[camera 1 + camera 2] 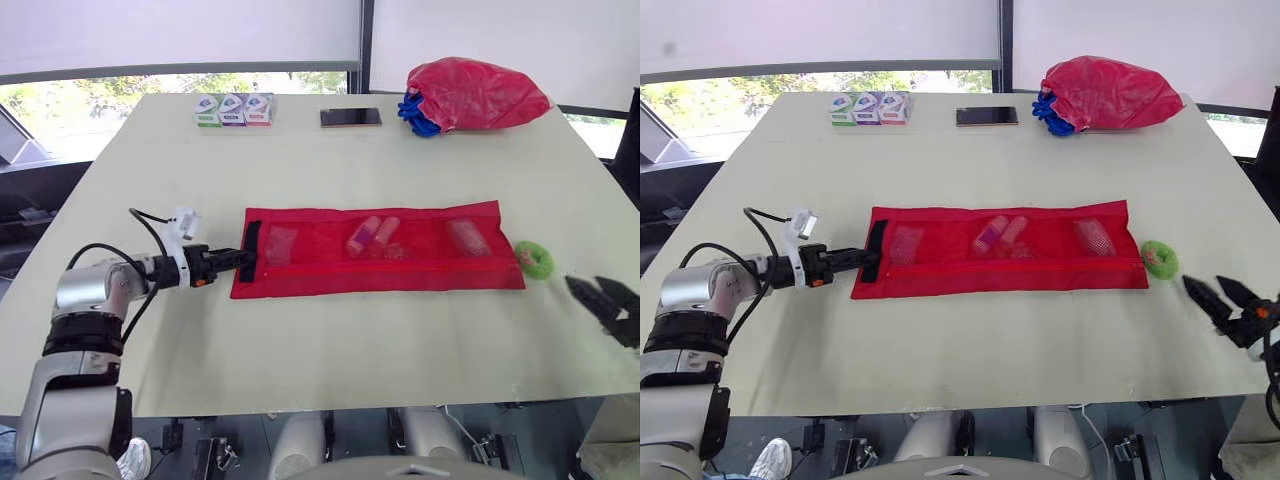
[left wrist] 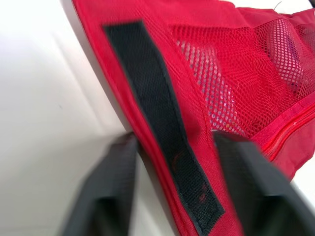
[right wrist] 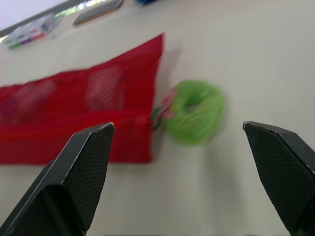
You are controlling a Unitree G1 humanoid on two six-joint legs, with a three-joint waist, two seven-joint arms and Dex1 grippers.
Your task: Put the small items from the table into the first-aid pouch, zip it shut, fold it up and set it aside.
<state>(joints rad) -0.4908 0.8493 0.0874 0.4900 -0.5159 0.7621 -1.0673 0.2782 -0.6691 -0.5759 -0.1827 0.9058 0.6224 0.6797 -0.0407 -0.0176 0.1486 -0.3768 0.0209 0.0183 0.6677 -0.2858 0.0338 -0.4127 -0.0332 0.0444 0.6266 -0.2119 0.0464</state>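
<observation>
In the head views, a long flat red fabric pouch with mesh pockets (image 1: 330, 282) lies stretched out across the middle of the pale table (image 1: 350, 170). Small pinkish items (image 1: 372, 235) show through the mesh, so the filling looks done. The left gripper (image 1: 245, 258) touches the pouch's left end. The right gripper (image 1: 1215, 292) hangs spread near the table's right edge, holding nothing, close to the fuzzy green ring (image 1: 535, 260) at the pouch's right end.

In the left wrist view, the two black fingers (image 2: 110, 187) stand apart on both sides of the end hem with its black hook-and-loop strip (image 2: 157, 113). They are not pressed on it.

In the right wrist view, the green ring joins the pouch corner by a short tab, and the fingers are wide open on both sides of it.

I cannot tell whether the zip is fully shut. If it is not, folding could let items slip out. If the left fingers close on one layer only, the hem could slip free and the pouch drag sideways.
</observation>
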